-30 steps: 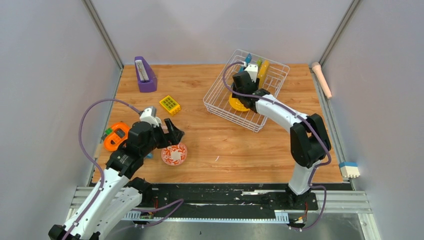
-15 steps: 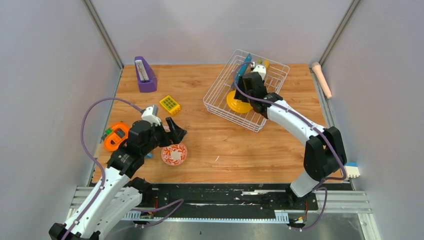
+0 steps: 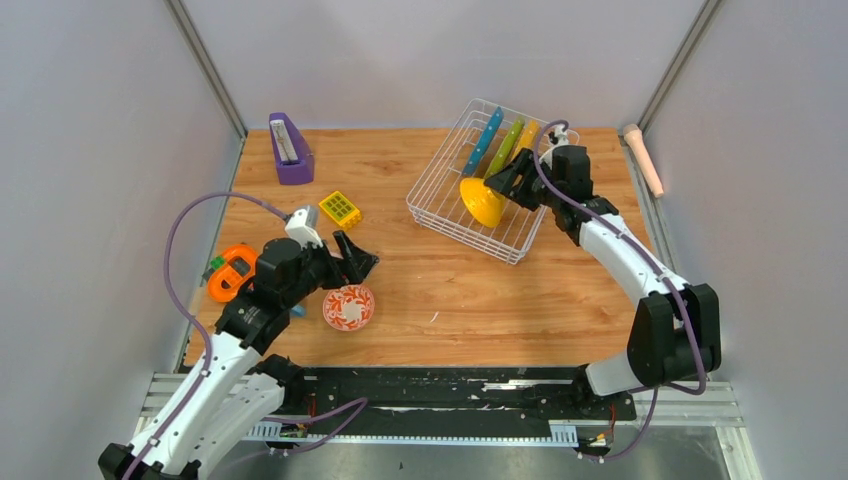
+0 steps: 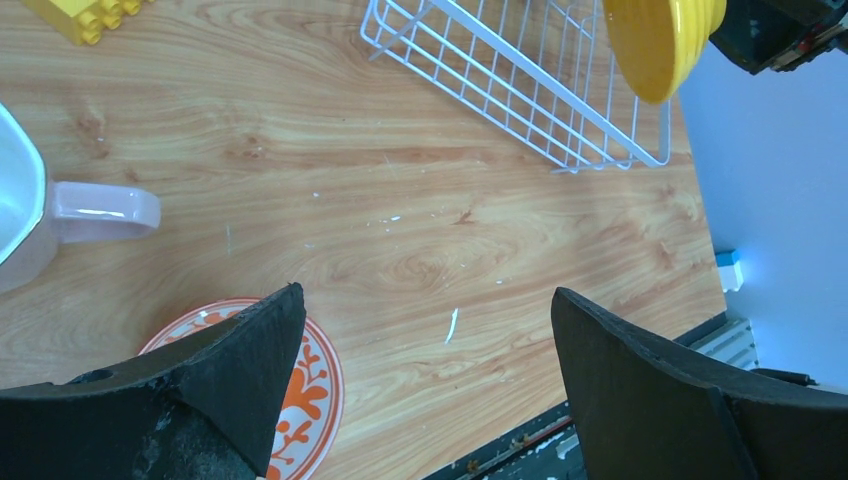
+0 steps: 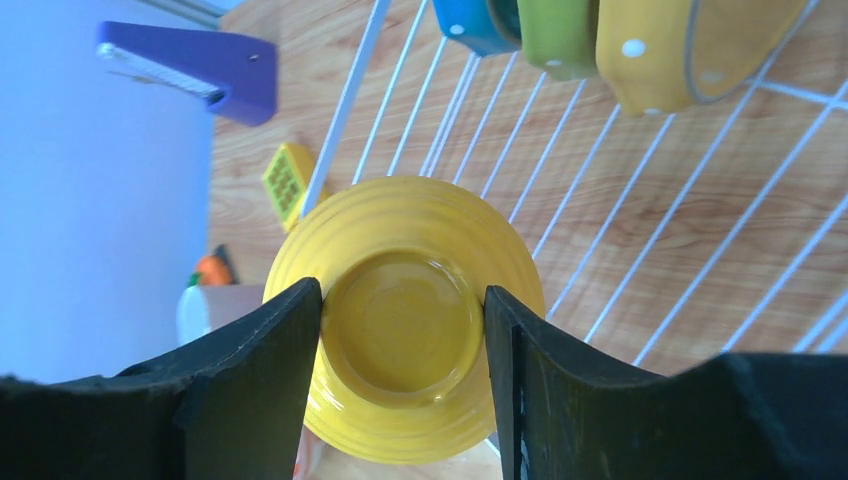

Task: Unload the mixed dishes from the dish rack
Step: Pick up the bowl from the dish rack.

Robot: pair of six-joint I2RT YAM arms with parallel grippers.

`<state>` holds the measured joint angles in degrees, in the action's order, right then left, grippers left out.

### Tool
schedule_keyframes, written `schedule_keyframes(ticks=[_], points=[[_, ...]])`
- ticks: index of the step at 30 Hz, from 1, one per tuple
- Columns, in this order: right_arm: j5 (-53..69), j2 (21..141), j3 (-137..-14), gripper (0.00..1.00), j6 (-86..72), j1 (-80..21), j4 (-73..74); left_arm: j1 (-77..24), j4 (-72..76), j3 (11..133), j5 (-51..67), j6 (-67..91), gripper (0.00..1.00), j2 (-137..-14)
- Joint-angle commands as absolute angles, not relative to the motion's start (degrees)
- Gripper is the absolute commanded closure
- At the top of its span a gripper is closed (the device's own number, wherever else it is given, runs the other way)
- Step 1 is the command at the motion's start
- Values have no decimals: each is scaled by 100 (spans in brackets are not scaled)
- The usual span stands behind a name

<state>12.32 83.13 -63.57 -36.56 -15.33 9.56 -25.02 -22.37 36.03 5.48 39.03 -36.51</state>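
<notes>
left arm: lower left of frame, elbow bent | left gripper (image 3: pixel 357 261): jaws spread wide, holding nothing | right arm: stretched from lower right toward upper centre | right gripper (image 3: pixel 504 181): clamped on yellow bowl (image 3: pixel 481 201)

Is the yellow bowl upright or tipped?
The yellow bowl is tipped sideways: the right gripper grips its base, underside facing the wrist camera.
</notes>
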Motion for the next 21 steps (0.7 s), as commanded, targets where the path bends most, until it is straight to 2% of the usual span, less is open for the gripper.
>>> schedule_keyframes(ticks=[1,9,13,16,21], points=[[3509,8111,-6046,99,-4623,-1041,-330,-2479,-1673,3592,751,3959,0,-3764],[5336,8388,-5932,99,-5759,-799,-1527,-2478,-895,3611,1092,4029,0,-4295],[6150,8501,-5727,99,-6720,-795,-2666,-2476,-136,3607,1369,4155,0,-4699],[6430,8507,-5545,100,-7274,-857,-3246,-2478,396,3724,1660,4265,0,-5077],[6618,8368,-5431,100,-7551,-1020,-3410,-2497,1724,3816,2341,4671,0,-5604]])
